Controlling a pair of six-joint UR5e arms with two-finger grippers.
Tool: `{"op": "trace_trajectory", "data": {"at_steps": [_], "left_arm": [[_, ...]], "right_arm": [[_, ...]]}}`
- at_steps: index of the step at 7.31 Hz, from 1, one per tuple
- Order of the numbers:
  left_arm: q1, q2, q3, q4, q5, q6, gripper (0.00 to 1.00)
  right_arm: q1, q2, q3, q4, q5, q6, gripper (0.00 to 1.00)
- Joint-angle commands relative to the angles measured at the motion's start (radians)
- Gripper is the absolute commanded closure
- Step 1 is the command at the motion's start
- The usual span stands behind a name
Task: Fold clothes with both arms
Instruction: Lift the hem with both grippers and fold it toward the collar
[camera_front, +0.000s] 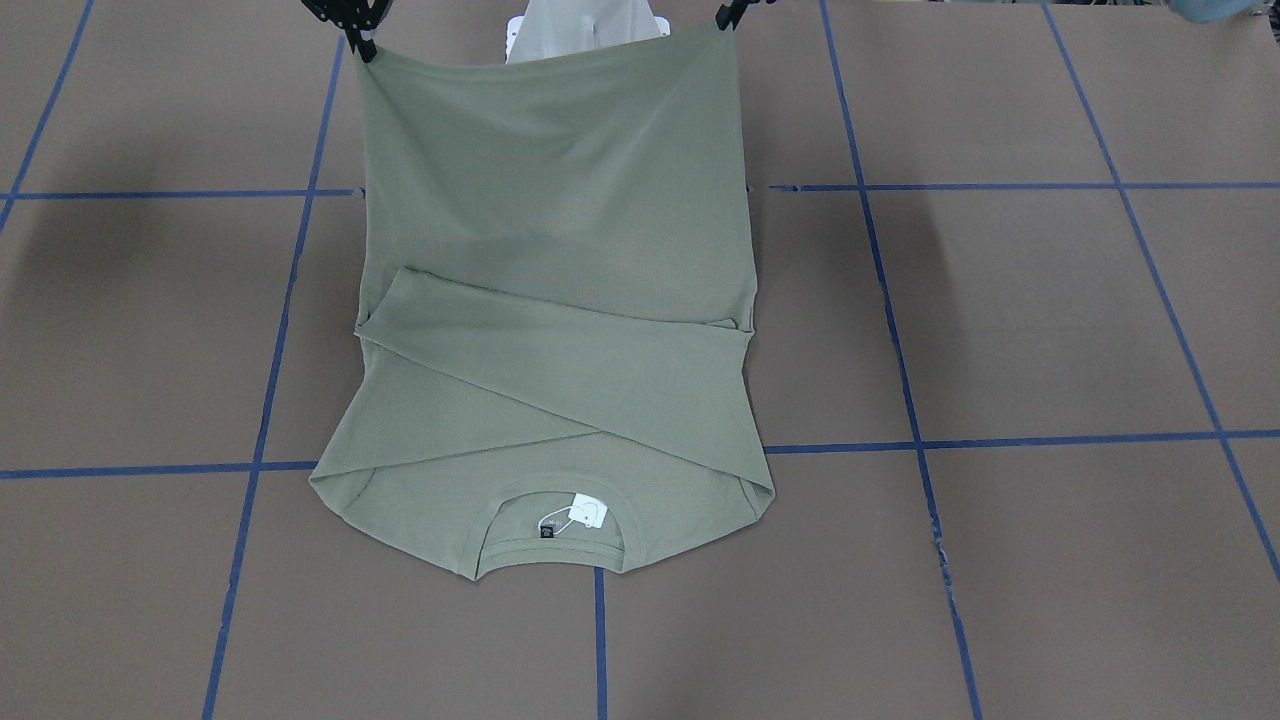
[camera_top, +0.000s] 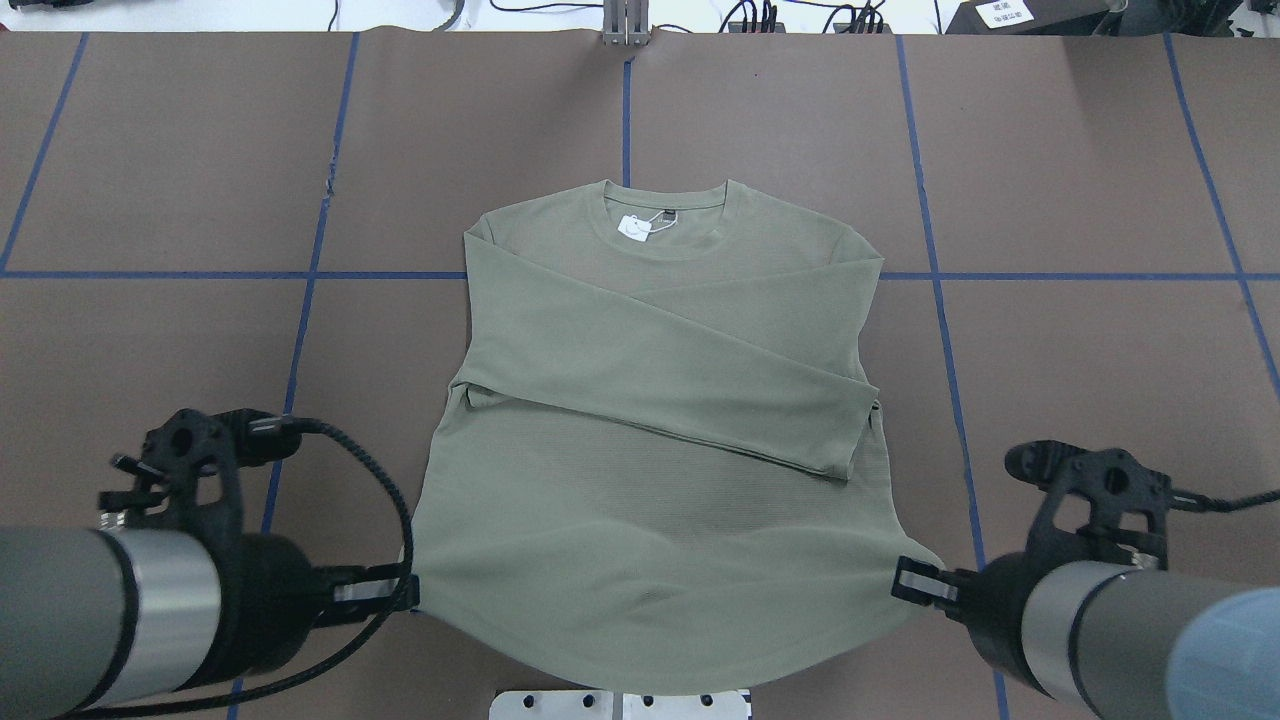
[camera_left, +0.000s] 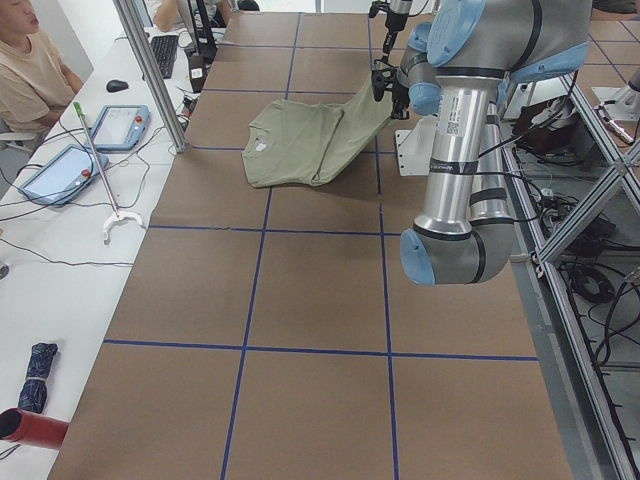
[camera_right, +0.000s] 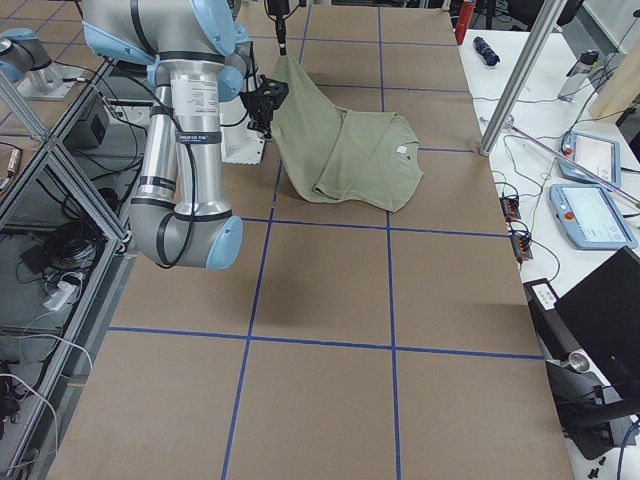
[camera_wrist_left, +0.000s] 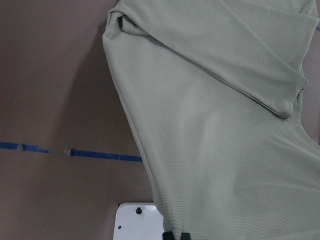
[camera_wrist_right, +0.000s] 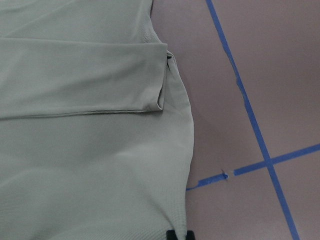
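Observation:
The sage-green shirt (camera_top: 650, 420) lies collar away from me, both sleeves folded across its body, with the white tag (camera_top: 634, 227) and black neck label (camera_top: 662, 215) at the collar. My left gripper (camera_top: 410, 590) is shut on the left hem corner. My right gripper (camera_top: 905, 580) is shut on the right hem corner. Both hold the hem lifted off the table, so the lower shirt (camera_front: 560, 150) hangs stretched between the right gripper (camera_front: 358, 45) and the left gripper (camera_front: 728, 15). The wrist views show the cloth (camera_wrist_left: 225, 150) (camera_wrist_right: 75, 150) running down into the jaws.
The table is brown paper (camera_top: 160, 180) with a blue tape grid. The white pedestal base (camera_top: 620, 703) sits under the lifted hem. Beyond the far edge are a metal post (camera_left: 150, 70), tablets (camera_left: 120, 125) and a seated person (camera_left: 30, 60).

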Motion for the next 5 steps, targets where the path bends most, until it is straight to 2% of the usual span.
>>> {"op": "trace_trajectory", "data": {"at_steps": [1,2,3,4,5], "left_arm": [[-0.158,-0.089,0.25,-0.101,-0.005,0.165,1.0],[-0.23,-0.093,0.283,-0.129,-0.016,0.206,1.0],[-0.308,-0.108,0.291,-0.123,-0.022,0.252,1.0],[-0.39,-0.144,0.349,-0.128,-0.064,0.282,1.0],[-0.425,-0.196,0.433,-0.135,-0.066,0.29,1.0]], "right_arm": [[0.223,0.193,-0.232,0.007,0.082,-0.189,1.0],[0.312,0.228,-0.289,0.01,0.138,-0.251,1.0],[0.401,0.261,-0.333,0.009,0.149,-0.317,1.0],[0.469,0.284,-0.386,0.01,0.184,-0.374,1.0],[0.504,0.33,-0.473,0.018,0.186,-0.393,1.0]]}}
